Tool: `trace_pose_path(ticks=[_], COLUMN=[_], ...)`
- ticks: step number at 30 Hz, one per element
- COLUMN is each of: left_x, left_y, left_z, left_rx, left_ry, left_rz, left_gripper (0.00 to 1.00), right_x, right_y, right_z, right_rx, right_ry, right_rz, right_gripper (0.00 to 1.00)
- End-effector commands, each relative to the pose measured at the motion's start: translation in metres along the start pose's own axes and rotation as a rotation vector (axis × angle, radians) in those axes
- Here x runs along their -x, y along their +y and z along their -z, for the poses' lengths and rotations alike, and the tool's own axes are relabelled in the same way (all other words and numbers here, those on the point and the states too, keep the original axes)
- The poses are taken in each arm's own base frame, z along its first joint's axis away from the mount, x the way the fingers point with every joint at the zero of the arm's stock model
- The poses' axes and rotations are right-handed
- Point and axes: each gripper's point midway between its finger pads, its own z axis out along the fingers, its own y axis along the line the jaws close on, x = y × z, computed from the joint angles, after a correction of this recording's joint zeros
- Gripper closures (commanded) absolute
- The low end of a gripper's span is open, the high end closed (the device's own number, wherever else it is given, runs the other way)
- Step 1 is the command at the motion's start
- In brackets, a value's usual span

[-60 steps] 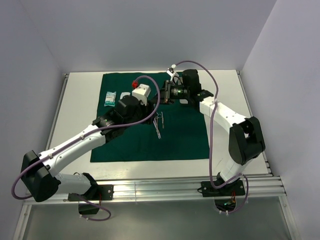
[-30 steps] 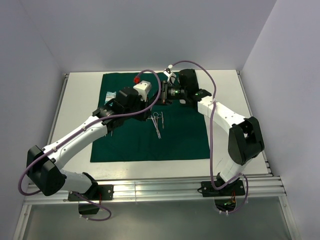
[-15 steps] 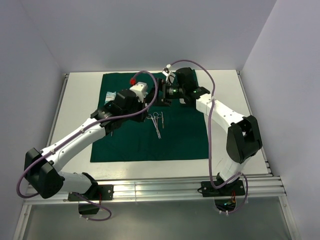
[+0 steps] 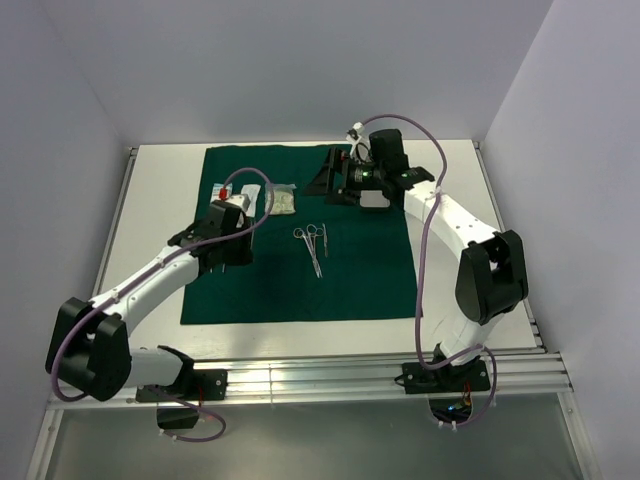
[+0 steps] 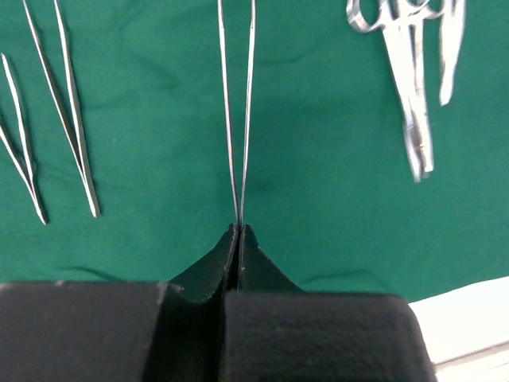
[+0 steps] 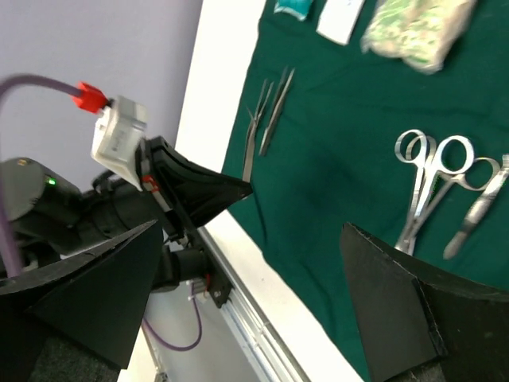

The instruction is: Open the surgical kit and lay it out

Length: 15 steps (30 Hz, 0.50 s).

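White tabletop (image 4: 160, 180), boxed in by pale walls, carries the dark green cloth (image 4: 370, 280), which is spread flat and open. Three packets lie in a row at the cloth's far left corner: a teal packet (image 6: 296, 6), a white packet (image 6: 342, 17) and a pale speckled packet (image 6: 417, 28). Ring-handled clamps (image 5: 412, 95) rest near the cloth's middle, rings toward its far edge, with a shorter steel piece (image 6: 477, 207) just beside them. On the cloth's left part lie two thin tweezers (image 5: 77, 119), side by side. Just beside those, toward the cloth's middle, run the long tweezers (image 5: 238, 203). The left gripper (image 5: 239, 231) is clamped tight on their near end. Whether they touch the cloth cannot be told. The right gripper (image 6: 250, 229) hangs above the cloth's far part, fingers spread wide with nothing between them, facing the cloth's left side. Both arms reach in from the table's near edge.
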Motion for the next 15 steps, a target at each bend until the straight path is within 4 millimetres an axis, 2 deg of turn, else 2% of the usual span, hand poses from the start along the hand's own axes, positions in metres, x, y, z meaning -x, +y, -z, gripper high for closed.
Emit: trace_pose_path(ticks=[1, 3, 7, 8, 10, 11, 15], left_x=[0.002, -0.004, 0.001, -0.004, 0.001, -0.003, -0.011], left_y=[0.006, 0.01, 0.017, 0.02, 0.023, 0.026, 0.034], left_z=[-0.009, -0.018, -0.033, -0.041, -0.047, -0.054, -0.062], left_rx=[0.017, 0.022, 0.042, 0.053, 0.061, 0.068, 0.092], left_ry=[-0.006, 0.037, 0.085, 0.12, 0.133, 0.165, 0.217], left_rz=[-0.036, -0.036, 0.007, 0.001, 0.005, -0.006, -0.007], left_gripper=[1.0, 1.0, 1.0, 1.0, 1.0, 1.0, 1.0], right_x=[0.014, 0.013, 0.012, 0.012, 0.011, 0.011, 0.012], right_y=[0.006, 0.005, 0.002, 0.001, 0.0, 0.0, -0.002], right_z=[0.011, 0.01, 0.007, 0.006, 0.005, 0.005, 0.005], right_rx=[0.002, 0.004, 0.005, 0.003, 0.0, 0.0, -0.005], right_ry=[-0.042, -0.037, -0.027, -0.025, -0.022, -0.021, -0.017], right_rz=[0.048, 0.045, 0.035, 0.035, 0.032, 0.034, 0.036], right_gripper=[0.0, 0.0, 0.0, 0.0, 0.0, 0.0, 0.0])
